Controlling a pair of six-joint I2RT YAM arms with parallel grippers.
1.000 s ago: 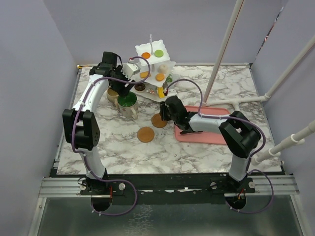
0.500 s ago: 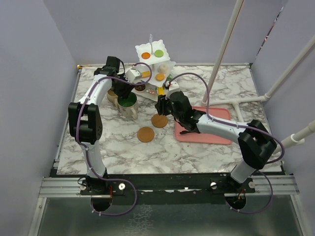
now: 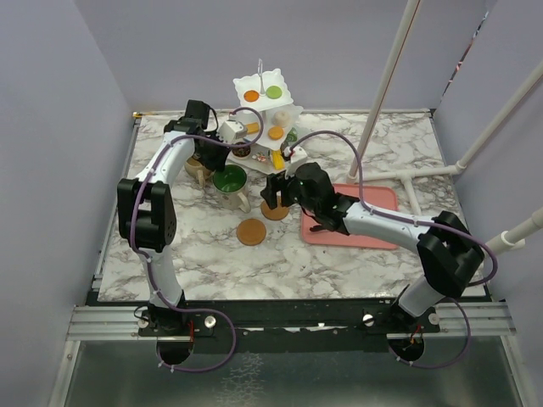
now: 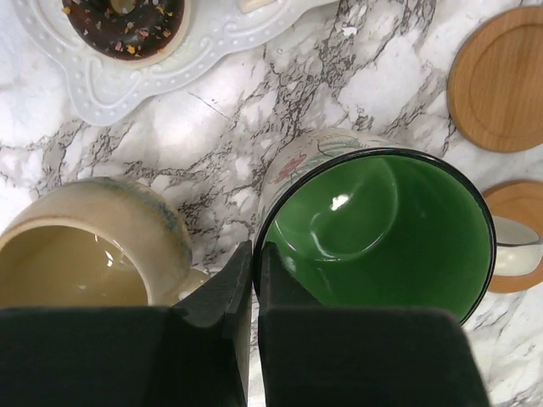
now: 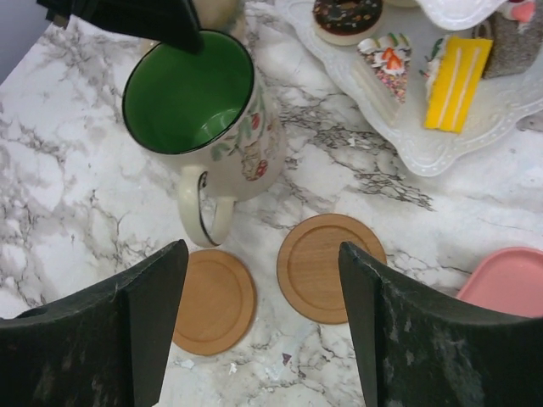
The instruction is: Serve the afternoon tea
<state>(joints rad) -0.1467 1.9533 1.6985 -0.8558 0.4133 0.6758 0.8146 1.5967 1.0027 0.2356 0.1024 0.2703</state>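
The green-inside mug (image 3: 229, 180) stands on the marble in front of the white three-tier stand (image 3: 265, 110). My left gripper (image 4: 254, 254) is shut on its back-left rim, one finger inside and one outside. The beige mug (image 4: 85, 254) sits close on its left. Two round wooden coasters (image 5: 214, 301) (image 5: 331, 267) lie just past the green mug's handle (image 5: 202, 208). My right gripper (image 5: 263, 254) hangs open above them, holding nothing. On the stand's bottom tier (image 5: 441, 144) are a chocolate donut (image 5: 346, 15) and cake slices (image 5: 386, 64).
A pink tray (image 3: 373, 220) lies on the table to the right, under the right arm. White pipes slant up at the right side. Grey walls close in the table on the left, back and right.
My left gripper has shut on the green mug's rim, and the mug has shifted a little right and nearer. The right gripper has opened wider and risen over the coasters.
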